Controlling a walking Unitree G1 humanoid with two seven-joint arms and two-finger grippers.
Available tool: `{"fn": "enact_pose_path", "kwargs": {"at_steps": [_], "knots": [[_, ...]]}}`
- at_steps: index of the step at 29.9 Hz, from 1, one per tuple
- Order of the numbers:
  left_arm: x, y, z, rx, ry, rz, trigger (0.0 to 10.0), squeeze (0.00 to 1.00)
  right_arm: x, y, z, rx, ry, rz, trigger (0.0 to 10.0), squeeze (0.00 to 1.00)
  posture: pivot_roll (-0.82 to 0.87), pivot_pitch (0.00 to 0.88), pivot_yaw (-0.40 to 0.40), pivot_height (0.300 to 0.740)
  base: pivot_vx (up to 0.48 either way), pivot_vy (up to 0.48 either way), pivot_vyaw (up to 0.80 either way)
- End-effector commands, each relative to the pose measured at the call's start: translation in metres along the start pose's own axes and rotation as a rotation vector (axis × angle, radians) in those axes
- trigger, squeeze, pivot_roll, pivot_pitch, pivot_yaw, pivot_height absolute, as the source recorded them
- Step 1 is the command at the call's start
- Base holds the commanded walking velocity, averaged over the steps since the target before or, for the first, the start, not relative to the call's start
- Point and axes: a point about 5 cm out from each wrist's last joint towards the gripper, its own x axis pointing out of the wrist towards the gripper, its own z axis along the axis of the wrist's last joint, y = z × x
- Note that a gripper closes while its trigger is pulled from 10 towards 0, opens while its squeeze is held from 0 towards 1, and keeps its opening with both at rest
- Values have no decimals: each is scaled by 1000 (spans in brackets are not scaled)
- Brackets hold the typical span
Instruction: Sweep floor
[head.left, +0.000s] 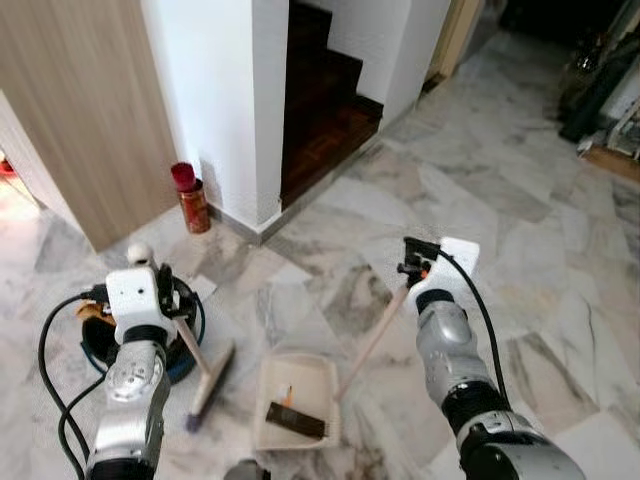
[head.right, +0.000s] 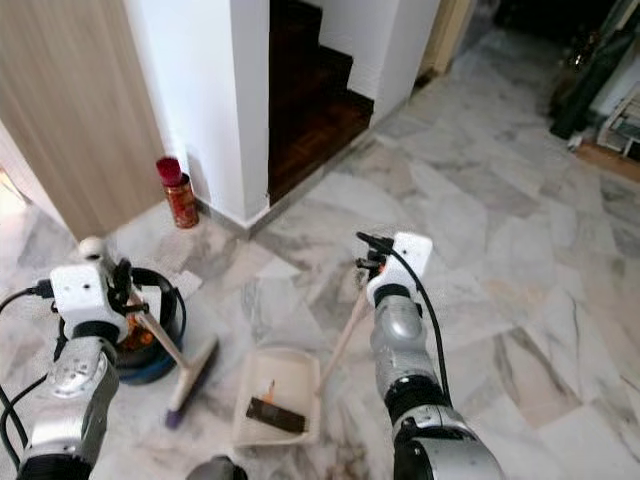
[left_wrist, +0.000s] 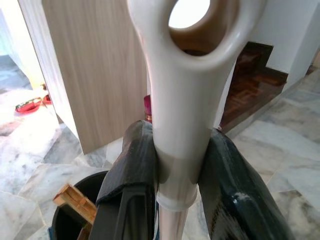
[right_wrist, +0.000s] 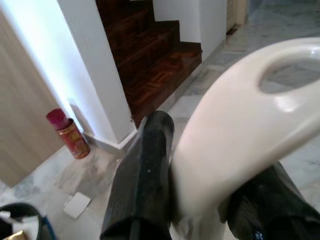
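Note:
My left gripper (head.left: 163, 283) is shut on the cream top of a broom handle (left_wrist: 181, 115), whose end has a hanging hole. The broom's head (head.left: 212, 385) rests on the marble floor just left of a cream dustpan (head.left: 270, 385). The pan lies flat on the floor and holds a dark flat piece (head.left: 295, 420) and a small orange bit (head.left: 287, 395). Its long handle (head.left: 375, 335) slants up to the right into my right gripper (head.left: 412, 262), which is shut on the cream grip (right_wrist: 235, 120).
A black and blue bucket (head.left: 188, 350) with a wooden piece (left_wrist: 75, 200) sits by my left arm. A red can (head.left: 192, 203) stands at the white wall corner (head.left: 240, 110), beside dark wooden stairs (head.left: 325, 110). A white scrap (right_wrist: 76, 205) lies on the floor. Clutter (head.left: 600, 90) lines the far right.

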Motion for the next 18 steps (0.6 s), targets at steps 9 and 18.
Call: {"fn": "enact_pose_path", "kwargs": {"at_steps": [9, 18], "knots": [[1, -4, 7, -2, -35, -14, 10000, 0, 1, -10, 6, 5, -20, -29, 10000, 0, 189, 39, -92, 740, -283, 0, 0], [1, 2, 7, 7, -27, 13, 10000, 0, 2, -9, 6, 8, -18, -26, 10000, 0, 196, 50, -99, 740, -61, 0, 0]]}}
